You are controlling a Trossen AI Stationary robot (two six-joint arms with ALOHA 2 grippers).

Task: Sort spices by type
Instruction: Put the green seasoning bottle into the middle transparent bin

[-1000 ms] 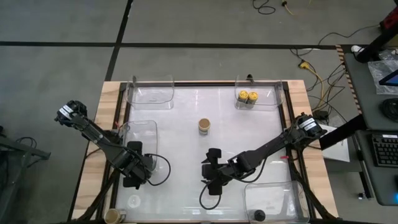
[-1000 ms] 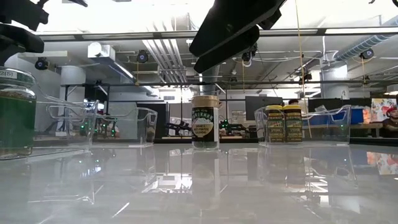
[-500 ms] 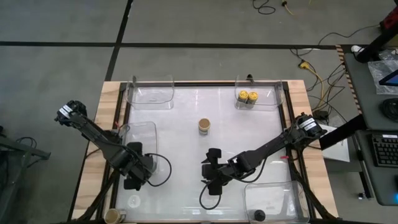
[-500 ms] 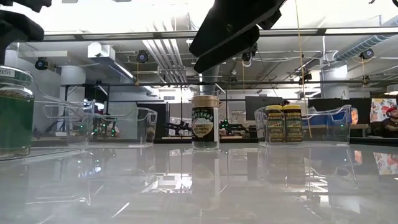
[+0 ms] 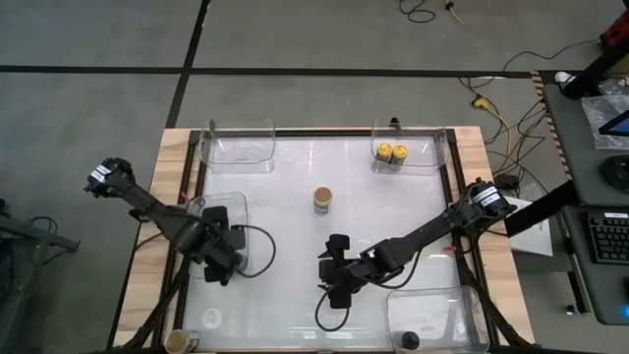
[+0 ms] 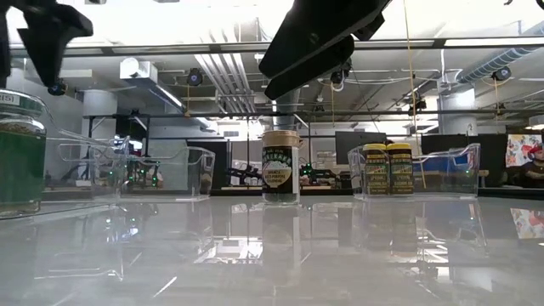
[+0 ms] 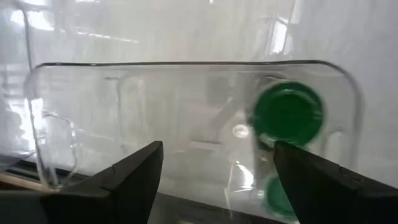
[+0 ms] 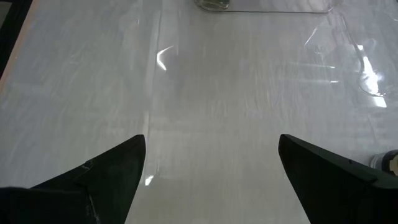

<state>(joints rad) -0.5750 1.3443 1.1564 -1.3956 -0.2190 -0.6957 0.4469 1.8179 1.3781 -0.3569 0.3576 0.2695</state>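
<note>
A green-lidded spice jar [image 7: 288,114] stands upright on its base inside the clear bin [image 7: 186,65] at the table's left side; the low view shows the jar [image 6: 21,153] at its left edge. My left gripper [image 7: 217,149] hangs open above this bin [image 5: 201,211], pointing down, with nothing between its fingers. A tan-lidded jar [image 5: 322,200] stands alone mid-table. Two yellow-lidded jars [image 5: 391,152] stand side by side in the far right bin [image 5: 432,147]. My right gripper [image 5: 336,251] waits open over the table's middle, near side.
A clear bin [image 5: 236,146] stands at the far left. The near right bin [image 5: 432,310] holds a black-lidded jar [image 5: 410,341]. Another tan-lidded jar [image 5: 177,341] stands by the near left corner. Bare tabletop lies between the bins. Cables trail from both wrists.
My left gripper has risen above the left bin and shifted a little toward the far edge and the table's middle. The green-lidded jar has stayed standing in the bin. My right arm has kept still.
</note>
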